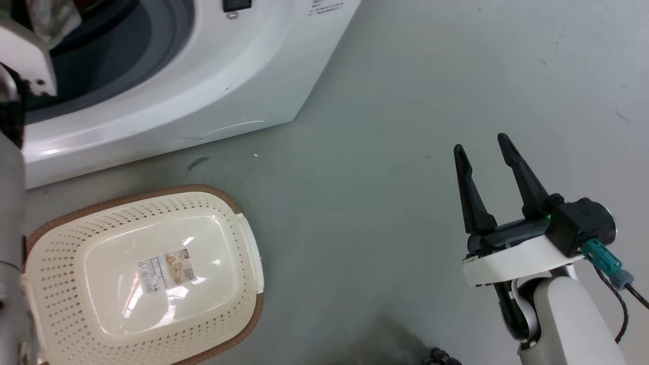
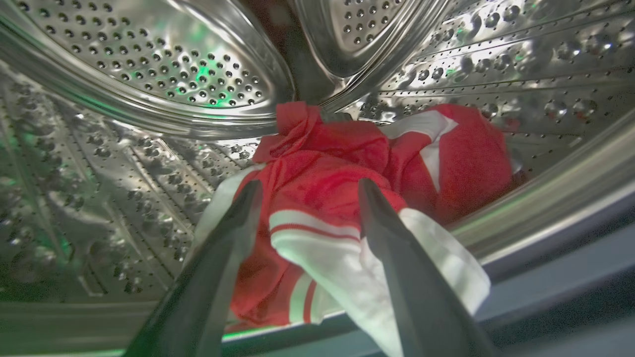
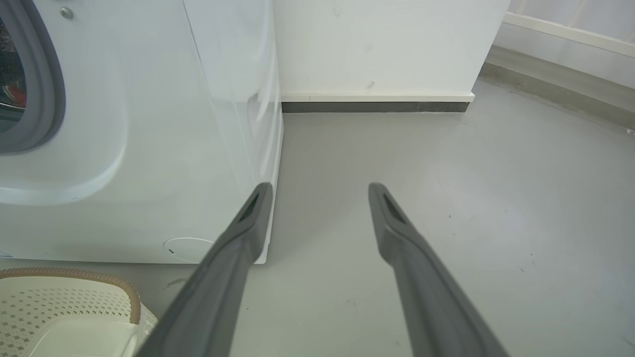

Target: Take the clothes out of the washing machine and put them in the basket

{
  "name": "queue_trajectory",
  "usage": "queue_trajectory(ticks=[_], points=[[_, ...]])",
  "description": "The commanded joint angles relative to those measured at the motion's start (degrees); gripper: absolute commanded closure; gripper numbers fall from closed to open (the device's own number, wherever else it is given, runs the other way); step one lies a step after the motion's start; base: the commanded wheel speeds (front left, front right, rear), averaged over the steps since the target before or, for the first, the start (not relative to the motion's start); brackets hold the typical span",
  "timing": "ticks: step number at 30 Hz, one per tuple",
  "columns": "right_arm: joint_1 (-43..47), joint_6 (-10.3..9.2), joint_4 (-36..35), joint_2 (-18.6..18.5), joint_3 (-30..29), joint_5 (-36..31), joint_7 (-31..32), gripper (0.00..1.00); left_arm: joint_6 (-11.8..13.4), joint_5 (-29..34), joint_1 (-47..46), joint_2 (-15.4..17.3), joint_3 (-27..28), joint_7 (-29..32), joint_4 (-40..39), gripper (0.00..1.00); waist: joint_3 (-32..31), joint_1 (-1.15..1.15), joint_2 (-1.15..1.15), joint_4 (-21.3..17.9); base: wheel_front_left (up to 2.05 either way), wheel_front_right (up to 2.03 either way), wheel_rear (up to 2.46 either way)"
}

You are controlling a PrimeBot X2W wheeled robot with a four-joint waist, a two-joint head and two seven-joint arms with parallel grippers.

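Note:
The red clothes [image 2: 327, 188] with white stripes lie heaped at the front of the steel drum [image 2: 149, 74] of the washing machine [image 1: 213, 86]. My left gripper [image 2: 307, 186] is inside the drum, open, its two fingers straddling the top of the heap. Whether the pads touch the fabric I cannot tell. The cream basket [image 1: 61, 243] with a brown rim stands on the floor in front of the washer, holding nothing but its paper label. My right gripper [image 1: 481, 142] hovers open over bare floor to the right, nothing between its fingers. The washer's front [image 3: 149, 148] and a basket corner [image 3: 74, 302] appear in the right wrist view.
Grey floor [image 1: 405, 126] stretches right of the washer. A white wall with a dark skirting [image 3: 372, 106] stands behind it. The grey rubber door ring [image 3: 49, 89] frames the opening. My left arm's pale forearm [image 1: 10, 203] runs up the head view's left edge.

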Motion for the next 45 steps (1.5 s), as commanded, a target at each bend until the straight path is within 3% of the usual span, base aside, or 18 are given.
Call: queue_trajectory(ticks=[1,12,20,25,27,28,35,45], points=[[-1.40,-0.04,-0.15,0.13,0.36,0.41,-0.12,0.00,-0.46,0.49,-2.09,0.85,-0.50,0.67,0.99,0.00,0.87,-0.01,0.00,-1.05,0.00,0.00,0.00],[-2.01,-0.04,-0.63,0.13,3.43,2.52,-0.11,0.00,-3.77,1.90,-13.31,5.57,-3.90,13.34,9.64,0.00,4.16,-0.01,0.00,-3.88,0.00,0.00,0.00],[-2.06,-0.04,-0.64,0.14,4.71,3.58,-0.13,0.00,-5.00,1.03,-20.72,7.98,-5.52,28.50,13.87,0.00,6.60,-0.01,0.00,-5.51,0.00,0.00,0.00],[-2.33,-0.04,-0.72,0.14,5.43,4.10,-0.13,0.00,-5.30,0.56,-23.22,7.87,-7.04,37.32,15.13,0.00,7.94,-0.01,0.00,-5.89,0.00,0.00,0.00],[-2.59,-0.04,-0.78,0.14,5.75,4.30,-0.12,0.00,-5.37,-0.23,-23.58,7.69,-7.15,39.63,15.36,0.74,8.38,-0.01,0.00,-6.02,0.00,0.00,0.00],[-2.71,-0.04,-0.79,0.14,5.85,4.46,-0.13,0.00,-5.39,-0.45,-23.61,7.60,-7.14,40.49,15.48,1.00,8.50,-0.01,0.00,-6.08,0.00,0.00,0.00],[-3.40,-0.04,-0.63,0.14,6.08,4.80,-0.13,0.00,-4.84,-1.61,-22.73,8.13,-7.28,39.83,12.87,1.00,8.65,-0.01,0.00,-6.28,0.00,0.00,0.00],[-3.64,-0.04,0.10,0.14,5.46,4.04,-0.12,0.00,-2.15,-3.76,-16.32,7.07,-6.38,22.95,5.34,1.00,5.83,-0.01,0.00,-5.16,0.00,0.00,0.00]])
